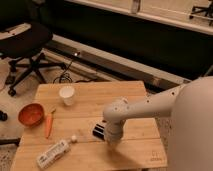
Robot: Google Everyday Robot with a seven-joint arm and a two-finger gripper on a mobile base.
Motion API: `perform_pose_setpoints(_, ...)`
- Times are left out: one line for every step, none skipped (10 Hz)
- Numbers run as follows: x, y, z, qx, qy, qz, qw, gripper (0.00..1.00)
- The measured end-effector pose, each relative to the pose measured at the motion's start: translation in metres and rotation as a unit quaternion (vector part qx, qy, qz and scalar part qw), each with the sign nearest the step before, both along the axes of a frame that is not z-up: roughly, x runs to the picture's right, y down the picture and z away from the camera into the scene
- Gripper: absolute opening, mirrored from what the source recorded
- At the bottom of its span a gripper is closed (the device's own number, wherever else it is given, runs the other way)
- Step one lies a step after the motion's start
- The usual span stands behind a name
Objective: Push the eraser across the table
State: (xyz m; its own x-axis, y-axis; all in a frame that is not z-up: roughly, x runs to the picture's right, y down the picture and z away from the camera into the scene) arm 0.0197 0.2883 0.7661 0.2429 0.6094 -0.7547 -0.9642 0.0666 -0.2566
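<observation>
The eraser [98, 131], a small black block, lies on the light wooden table [100, 95] near its middle front. Its right end is hidden behind my arm. My gripper [112, 142] points down at the table top, right beside the eraser's right end and touching or nearly touching it. The pale arm reaches in from the right edge of the view.
A white paper cup [66, 95] stands at the back left of the table. An orange bowl [31, 114] and a carrot [48, 124] lie at the left edge. A white tube [52, 153] and a small white ball [73, 138] lie front left. An office chair [25, 45] stands behind.
</observation>
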Motion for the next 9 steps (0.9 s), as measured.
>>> perform_pose_setpoints(-0.003, -0.012, 0.01, 0.013, 0.002, 0.01, 0.9999, 0.0)
perform_pose_setpoints(-0.007, -0.021, 0.016, 0.022, 0.0, 0.011, 0.9997, 0.0)
perform_pose_setpoints(-0.015, -0.036, 0.024, 0.035, -0.005, 0.008, 0.9994, 0.0)
perform_pose_setpoints(-0.021, -0.045, 0.031, 0.04, -0.009, 0.002, 0.9992, 0.0)
perform_pose_setpoints(-0.028, -0.051, 0.04, 0.041, -0.013, -0.009, 0.999, 0.0)
perform_pose_setpoints(-0.033, -0.052, 0.05, 0.037, -0.015, -0.017, 0.9991, 0.0)
perform_pose_setpoints(-0.037, -0.056, 0.062, 0.036, -0.015, -0.024, 0.999, 0.0)
perform_pose_setpoints(-0.039, -0.063, 0.071, 0.038, -0.01, -0.03, 0.9988, 0.0)
perform_pose_setpoints(-0.039, -0.076, 0.085, 0.048, -0.003, -0.042, 0.998, 0.0)
